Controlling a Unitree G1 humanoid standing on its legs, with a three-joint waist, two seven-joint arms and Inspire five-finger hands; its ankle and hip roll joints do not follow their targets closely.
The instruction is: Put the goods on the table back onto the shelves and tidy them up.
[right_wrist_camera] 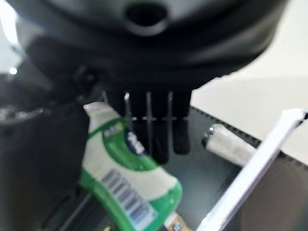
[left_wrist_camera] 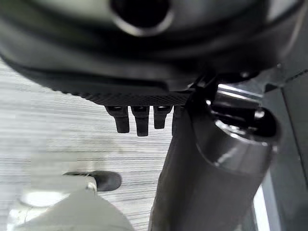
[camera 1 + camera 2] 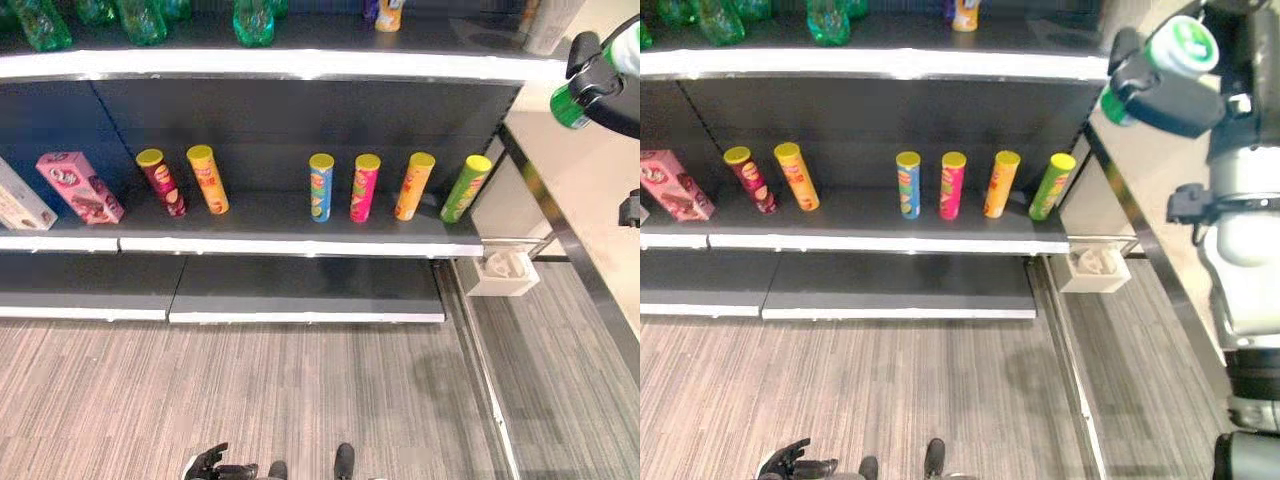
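Observation:
My right hand (image 3: 1167, 97) is raised at the right end of the top shelf (image 3: 870, 62), shut on a green and white canister (image 3: 1185, 42). The right wrist view shows that canister (image 1: 126, 179) lying between thumb and curled fingers (image 1: 161, 130), above a dark shelf board. Low down over the floor, my left hand (image 3: 207, 464) hangs idle with relaxed fingers (image 2: 137, 120) and holds nothing.
The middle shelf (image 3: 300, 244) carries several upright crisp tubes, from a maroon one (image 3: 161, 182) to a green one (image 3: 465, 188), plus a pink box (image 3: 79, 186). Green bottles (image 3: 253, 20) stand on the top shelf. A beige table (image 3: 590, 190) and a small white bin (image 3: 504, 271) lie to the right.

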